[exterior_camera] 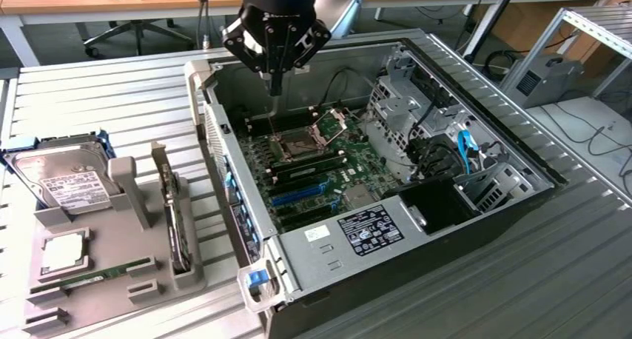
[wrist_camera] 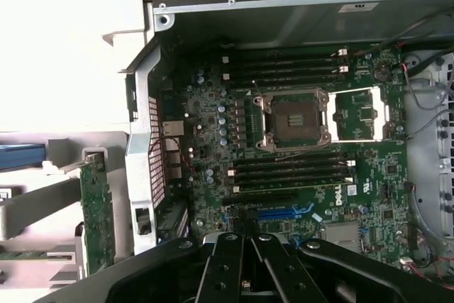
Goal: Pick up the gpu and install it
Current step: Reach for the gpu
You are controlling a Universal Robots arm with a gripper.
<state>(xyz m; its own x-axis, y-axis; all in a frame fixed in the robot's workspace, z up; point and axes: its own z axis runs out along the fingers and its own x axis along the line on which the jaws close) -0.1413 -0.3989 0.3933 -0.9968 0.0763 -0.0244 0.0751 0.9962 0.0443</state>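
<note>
In the exterior view the gripper (exterior_camera: 275, 87) hangs over the open computer case (exterior_camera: 513, 183), above the motherboard's (exterior_camera: 326, 169) far edge. Its jaws are pressed together and hold nothing. The gpu (exterior_camera: 176, 220) stands on edge in a slot of the grey holder (exterior_camera: 109, 294) on the counter (exterior_camera: 118, 95), well apart from the gripper and just beside the case wall. From here it looks dark and thin, and its fan is hard to make out. The wrist view shows its green board (wrist_camera: 94, 211) more clearly, along with the blue expansion slot (wrist_camera: 284, 212) and the bare processor socket (wrist_camera: 294, 118). A hard drive (exterior_camera: 59, 180) sits in the holder's far end.
</note>
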